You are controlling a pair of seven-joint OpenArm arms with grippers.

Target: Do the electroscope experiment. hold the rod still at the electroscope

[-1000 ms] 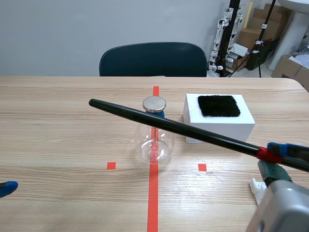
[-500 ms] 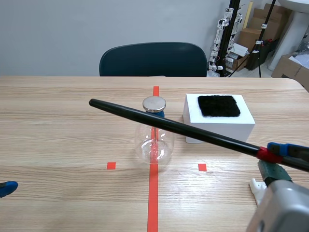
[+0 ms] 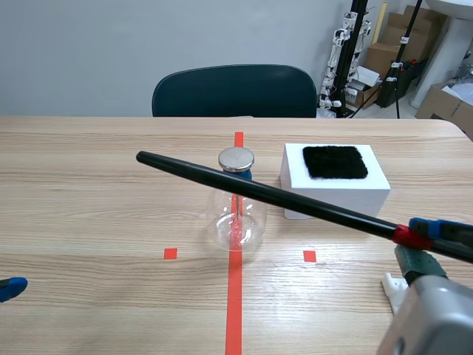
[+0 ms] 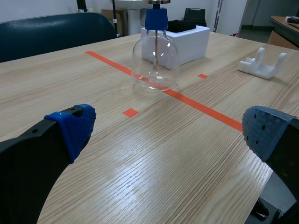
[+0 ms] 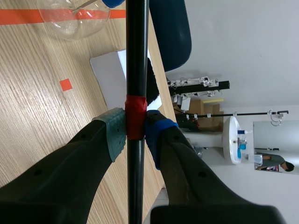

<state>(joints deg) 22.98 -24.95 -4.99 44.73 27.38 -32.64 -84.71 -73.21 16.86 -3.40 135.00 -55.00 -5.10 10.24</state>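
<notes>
The electroscope [image 3: 236,211] is a clear glass flask with a blue stopper and a round metal cap [image 3: 236,159], standing on the red centre line. A long black rod [image 3: 266,195] with a red band [image 3: 403,237] slants across in front of the cap, its tip [image 3: 142,157] out to the flask's left. My right gripper [image 3: 417,240] is shut on the rod at the red band [image 5: 136,116]. In the right wrist view the rod [image 5: 137,56] runs ahead past the flask [image 5: 74,18]. My left gripper [image 4: 163,128] is open near the table's left front, the flask [image 4: 155,58] ahead of it.
A white block [image 3: 336,185] with a black fur pad [image 3: 335,161] on top stands right of the flask. A white plastic stand [image 3: 393,287] lies at the front right, also seen as a white stand [image 4: 261,63]. A dark chair [image 3: 234,90] is at the far edge.
</notes>
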